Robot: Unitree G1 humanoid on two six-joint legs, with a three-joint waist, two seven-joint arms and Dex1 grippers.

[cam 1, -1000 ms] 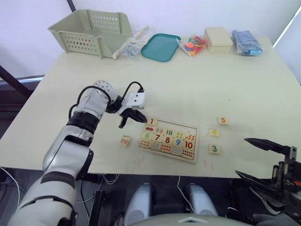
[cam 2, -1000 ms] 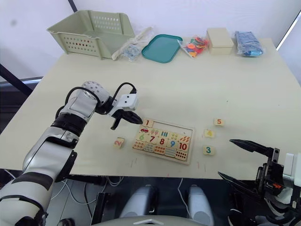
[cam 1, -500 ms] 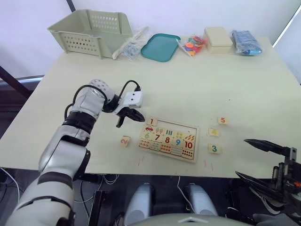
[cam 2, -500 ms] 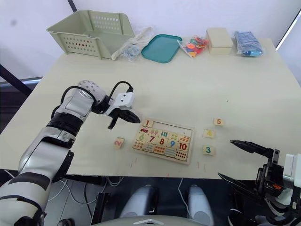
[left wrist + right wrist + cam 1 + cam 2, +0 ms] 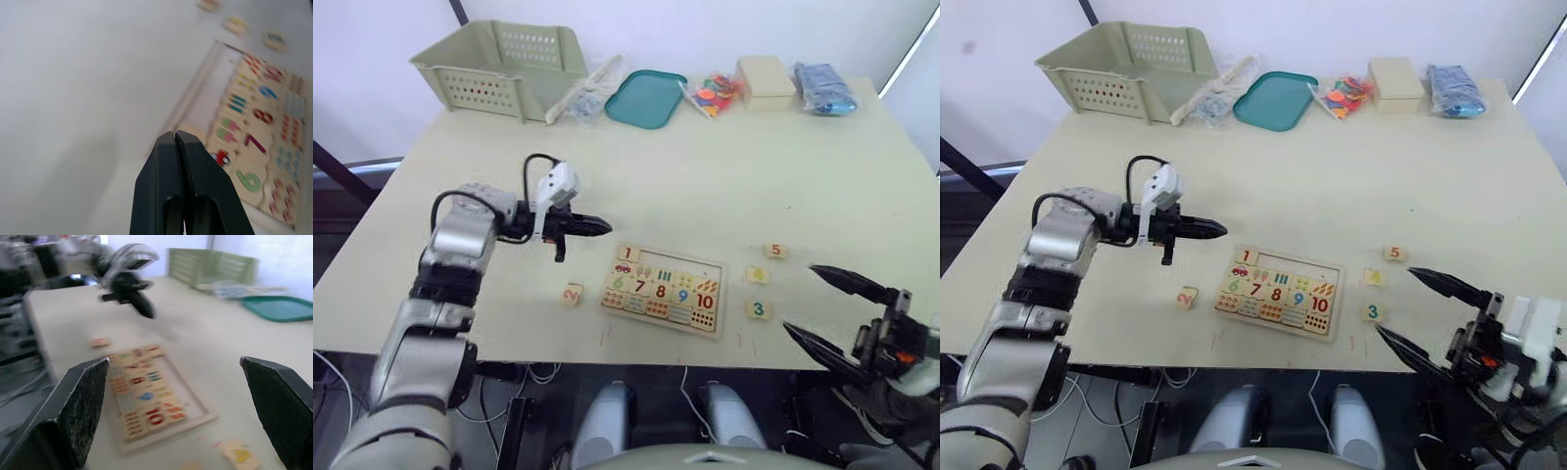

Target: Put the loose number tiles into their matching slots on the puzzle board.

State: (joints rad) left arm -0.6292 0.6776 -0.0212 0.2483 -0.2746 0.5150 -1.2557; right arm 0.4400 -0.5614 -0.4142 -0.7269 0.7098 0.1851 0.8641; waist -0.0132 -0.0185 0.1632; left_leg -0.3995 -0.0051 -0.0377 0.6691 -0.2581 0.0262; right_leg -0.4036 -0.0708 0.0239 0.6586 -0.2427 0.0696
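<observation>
**Q:** Head views: where do the task's things lie?

**A:** The puzzle board (image 5: pixel 665 290) lies near the front edge of the table (image 5: pixel 705 176). Tile 1 (image 5: pixel 628 254) sits in the first slot of the slots (image 5: pixel 675 260), the board's top row; the rest of that row is unfilled. Tile 2 (image 5: pixel 573 293) lies on the table just left of the board. Tile 5 (image 5: pixel 775 251), tile 4 (image 5: pixel 758 275) and tile 3 (image 5: pixel 759 309) lie to the right of the board, apart from it.

**Q:** Gripper positions?

**A:** The left gripper (image 5: pixel 597 226) is above the table, left of the board's top-left corner, fingers pointing toward the robot's right. Tile 2 lies nearer the front edge than this gripper and is the closest loose tile to it. The right gripper (image 5: pixel 818 304) is at the front right of the table; tiles 3, 4 and 5 lie just left of its fingertips.

**Q:** Left wrist view?

**A:** The two black fingers are pressed together with nothing between them. The board's tile-1 corner is beyond the tips.

**Q:** Right wrist view?

**A:** The fingers are spread wide and empty, with the board between them in the distance.

**Q:** Arm allocation?

**A:** Judgement: left arm for tile 2, right arm for tiles 3, 4 and 5.
</observation>
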